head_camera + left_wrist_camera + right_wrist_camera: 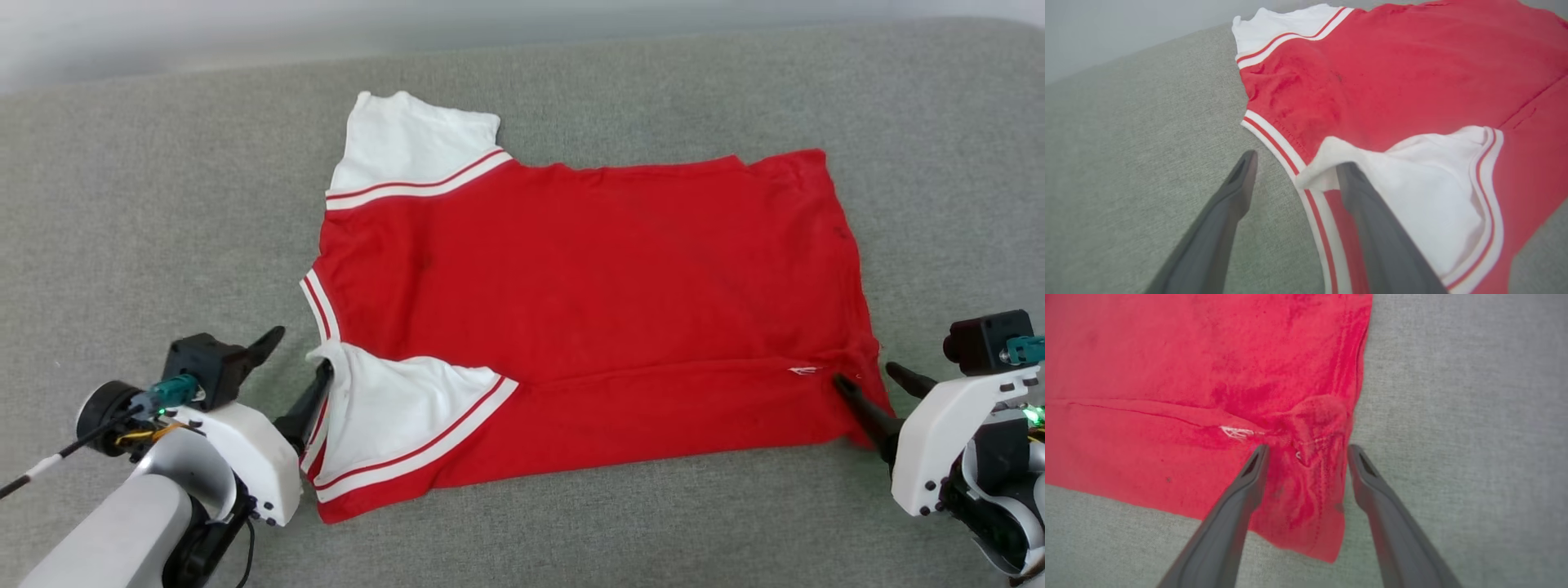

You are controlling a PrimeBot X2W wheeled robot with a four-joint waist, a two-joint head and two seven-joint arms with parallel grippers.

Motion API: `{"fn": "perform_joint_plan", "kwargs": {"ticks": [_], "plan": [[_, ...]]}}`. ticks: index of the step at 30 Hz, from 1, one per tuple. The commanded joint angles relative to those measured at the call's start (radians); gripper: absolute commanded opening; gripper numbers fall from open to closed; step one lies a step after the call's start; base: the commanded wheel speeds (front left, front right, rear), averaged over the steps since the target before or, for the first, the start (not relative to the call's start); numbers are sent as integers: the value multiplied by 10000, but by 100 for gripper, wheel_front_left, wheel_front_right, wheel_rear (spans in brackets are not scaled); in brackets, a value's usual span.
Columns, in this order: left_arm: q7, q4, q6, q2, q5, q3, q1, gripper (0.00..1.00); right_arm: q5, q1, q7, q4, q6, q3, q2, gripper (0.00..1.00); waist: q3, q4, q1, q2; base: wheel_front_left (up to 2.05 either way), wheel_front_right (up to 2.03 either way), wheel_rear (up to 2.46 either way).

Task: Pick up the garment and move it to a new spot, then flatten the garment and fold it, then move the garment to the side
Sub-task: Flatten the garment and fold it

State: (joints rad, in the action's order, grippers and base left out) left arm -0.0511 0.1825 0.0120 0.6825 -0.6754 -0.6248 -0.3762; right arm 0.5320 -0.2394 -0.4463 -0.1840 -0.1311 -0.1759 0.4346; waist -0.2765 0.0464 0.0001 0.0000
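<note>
Both spread wide: left gripper [302, 349] and right gripper [867, 374] at near corners of the thin red white-sleeved jersey [588, 286] (on grey woven upholstery [163, 204]).

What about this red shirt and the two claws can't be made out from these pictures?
- Underside of the shirt: head view, it lies against the grey cushion.
- Layer beneath the near fold: head view, covered by that flap.
- Part of the white sleeve: left wrist view, behind a finger of the left claw.

Head high; wrists low (sharing garment [588, 302]).
</note>
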Motion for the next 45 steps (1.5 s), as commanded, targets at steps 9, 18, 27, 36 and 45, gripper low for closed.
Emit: {"fn": "perform_joint_plan", "kwargs": {"ticks": [9,18,27,36,45], "plan": [[621,-975,1631,147,-500,419,1282,100,-1384,740,-521,479,7,948,-682,100,878,9,-1,0,0,0,0],[1330,-2801,3398,81,-1054,627,2929,100,-3036,2029,-1960,1666,7,2766,-2339,100,1266,-58,-1,0,0,0,0],[2346,-3796,3972,151,-1375,158,3820,100,-3001,2689,-2599,3106,8,3215,-3351,100,1122,54,-1,0,0,0,0],[2510,-2822,4331,-174,-1038,-25,3243,100,-2963,2587,-2359,3788,6,3213,-3579,100,545,254,-1,0,0,0,0],[2595,-1705,3898,-563,-1292,-207,2914,100,-3068,2406,-2313,4204,6,3135,-3580,100,-16,255,-1,0,0,0,0]]}}
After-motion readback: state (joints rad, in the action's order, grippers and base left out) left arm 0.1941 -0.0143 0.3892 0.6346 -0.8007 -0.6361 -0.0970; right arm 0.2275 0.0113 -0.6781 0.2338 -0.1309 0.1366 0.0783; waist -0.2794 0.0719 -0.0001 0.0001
